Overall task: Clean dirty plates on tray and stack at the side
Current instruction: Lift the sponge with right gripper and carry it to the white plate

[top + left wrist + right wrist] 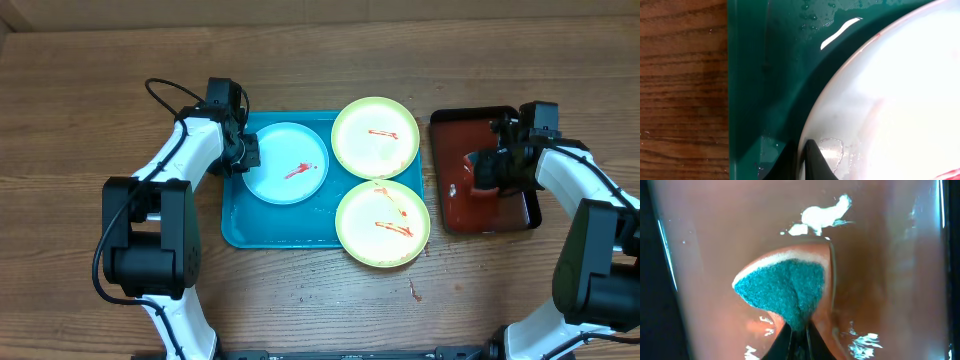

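Note:
The turquoise tray [236, 225] holds a mint-white plate [300, 185] with a red streak. Two yellow-green plates with red streaks, one at the back [375, 137] and one at the front [383, 224], overlap the tray's right rim. My left gripper [245, 152] is shut on the mint-white plate's left rim. In the left wrist view its fingers [807, 152] pinch the rim of the plate [890, 100] over the tray [770, 75]. My right gripper [492, 170] is shut on a sponge [782, 287] with a teal face, over the dark red tray [880, 255].
The dark red, black-rimmed tray [455, 215] sits right of the plates and looks wet. A small red sauce smear [413, 291] lies on the wooden table in front of the front plate. Both arms' cables run along the arms.

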### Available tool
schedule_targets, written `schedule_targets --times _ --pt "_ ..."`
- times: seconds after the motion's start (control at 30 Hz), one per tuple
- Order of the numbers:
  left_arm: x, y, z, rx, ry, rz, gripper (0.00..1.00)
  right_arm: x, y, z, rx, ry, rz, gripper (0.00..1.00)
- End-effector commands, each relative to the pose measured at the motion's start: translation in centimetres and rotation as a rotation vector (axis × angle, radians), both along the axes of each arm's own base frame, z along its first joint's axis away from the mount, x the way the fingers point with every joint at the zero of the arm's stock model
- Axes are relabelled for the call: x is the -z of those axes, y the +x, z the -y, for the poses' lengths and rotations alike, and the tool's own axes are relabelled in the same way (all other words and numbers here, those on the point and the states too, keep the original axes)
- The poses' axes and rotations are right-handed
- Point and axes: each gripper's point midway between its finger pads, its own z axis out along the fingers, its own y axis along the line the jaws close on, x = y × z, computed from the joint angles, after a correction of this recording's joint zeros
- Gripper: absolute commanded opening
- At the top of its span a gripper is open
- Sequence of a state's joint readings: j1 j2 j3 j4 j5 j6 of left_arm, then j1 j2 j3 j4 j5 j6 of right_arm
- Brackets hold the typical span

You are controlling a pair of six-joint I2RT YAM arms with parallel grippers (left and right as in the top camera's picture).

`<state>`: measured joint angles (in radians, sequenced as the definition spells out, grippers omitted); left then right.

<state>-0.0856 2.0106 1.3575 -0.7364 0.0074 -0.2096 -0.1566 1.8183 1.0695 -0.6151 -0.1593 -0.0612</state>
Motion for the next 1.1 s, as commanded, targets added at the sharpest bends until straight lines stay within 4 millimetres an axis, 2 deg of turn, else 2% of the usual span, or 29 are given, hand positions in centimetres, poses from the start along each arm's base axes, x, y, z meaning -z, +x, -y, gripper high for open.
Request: schedule_targets --times 0.0,0.2,0.37,0.47,0.63,0.73,0.83,0.97,1.07 --pt "1.2 -0.8 -0.7 -0.006 0.036 -0.039 0.04 -0.9 0.1 -0.4 0.091 0.056 -0.016 0.04" --pt "1.2 -0.8 -0.7 -0.005 0.037 -0.039 0.04 -6.7 2.2 -0.9 0.123 0.113 0.044 0.04" --pt "1.2 -0.8 -0.6 -0.005 0.033 -0.040 0.04 -11.6 2.4 -1.0 0.132 0.118 0.030 0.04" --pt "1.2 -0.9 0.3 0.011 -0.018 -0.046 0.04 -13.3 2.3 -1.3 0.126 0.119 0.021 0.04" --pt "0.9 -1.5 2.9 0.078 -0.166 -0.067 0.04 -14.4 2.3 -3.0 0.085 0.130 0.019 0.04" --pt "0.9 -2.0 3.3 0.080 -0.188 -0.086 0.04 -14.6 2.3 -5.4 0.027 0.157 0.019 0.04" --pt "1.0 -2.4 3.0 0.077 -0.173 -0.105 0.04 -14.9 2.6 -8.6 -0.036 0.187 0.037 0.04" --pt "1.2 -2.8 2.2 0.064 -0.127 -0.123 0.04 -15.7 3.4 -13.9 -0.095 0.220 0.088 0.04" --pt "1.2 -2.9 1.7 0.058 -0.109 -0.128 0.04 -16.4 3.9 -18.7 -0.139 0.243 0.147 0.04"
